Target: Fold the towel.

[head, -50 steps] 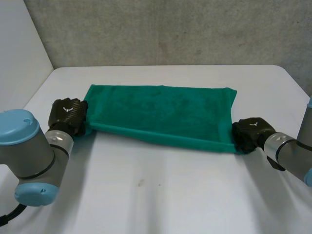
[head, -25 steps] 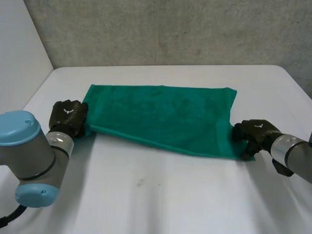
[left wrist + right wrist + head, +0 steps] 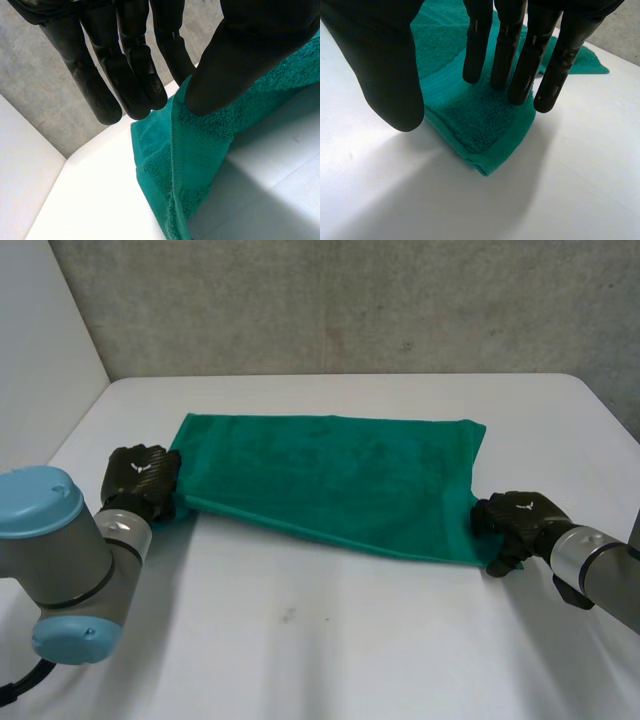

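A flat white table [image 3: 330, 640] with rounded far corners carries a small dark speck [image 3: 289, 616] near its middle. Behind it stands a rough grey concrete wall [image 3: 350, 300], and a plain white panel [image 3: 40, 330] rises at its left.

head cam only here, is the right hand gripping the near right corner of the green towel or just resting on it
Observer: Just resting. In its wrist view the right hand has straight fingers laid on the green terry towel; its thumb hangs apart, off the cloth.
Operator: corner flat then
Observer: Yes, that corner lies flat on the white table.
Operator: and the left
Observer: The left hand pinches the near left corner: thumb on top, straight fingers behind, with that edge raised off the table.
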Tool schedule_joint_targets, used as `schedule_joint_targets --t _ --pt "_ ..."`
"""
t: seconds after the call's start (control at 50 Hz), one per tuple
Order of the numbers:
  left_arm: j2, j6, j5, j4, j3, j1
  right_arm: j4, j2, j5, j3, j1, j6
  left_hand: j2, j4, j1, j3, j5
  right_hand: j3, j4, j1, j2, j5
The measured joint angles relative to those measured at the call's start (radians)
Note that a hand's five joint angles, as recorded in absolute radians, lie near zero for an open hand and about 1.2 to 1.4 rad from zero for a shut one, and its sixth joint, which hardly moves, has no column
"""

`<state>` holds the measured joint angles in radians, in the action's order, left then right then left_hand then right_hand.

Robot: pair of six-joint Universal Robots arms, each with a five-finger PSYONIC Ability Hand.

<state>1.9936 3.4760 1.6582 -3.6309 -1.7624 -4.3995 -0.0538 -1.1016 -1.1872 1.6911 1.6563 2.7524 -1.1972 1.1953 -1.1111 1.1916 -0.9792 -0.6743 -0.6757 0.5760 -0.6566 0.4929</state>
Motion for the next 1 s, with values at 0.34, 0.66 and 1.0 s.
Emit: schedule_joint_targets --t 0.34,0.66,1.0 --pt "0.001 0.0 0.0 0.001 0.001 0.0 -0.005 0.089 -0.008 -0.084 0.008 -0.01 0.0 0.0 0.0 0.0 0.0 -0.137 -0.136 0.118 -0.157 0.113" --pt "0.015 0.002 -0.001 0.002 0.003 0.0 0.001 0.138 -0.045 -0.164 0.013 -0.008 0.0 0.0 0.0 0.0 0.0 -0.502 -0.508 0.399 -0.514 0.479" --pt "0.036 0.009 -0.176 0.108 0.009 -0.058 -0.002 0.092 -0.043 -0.134 -0.007 0.009 0.827 -0.83 0.711 -0.817 0.793 -0.504 -0.513 0.399 -0.514 0.49"
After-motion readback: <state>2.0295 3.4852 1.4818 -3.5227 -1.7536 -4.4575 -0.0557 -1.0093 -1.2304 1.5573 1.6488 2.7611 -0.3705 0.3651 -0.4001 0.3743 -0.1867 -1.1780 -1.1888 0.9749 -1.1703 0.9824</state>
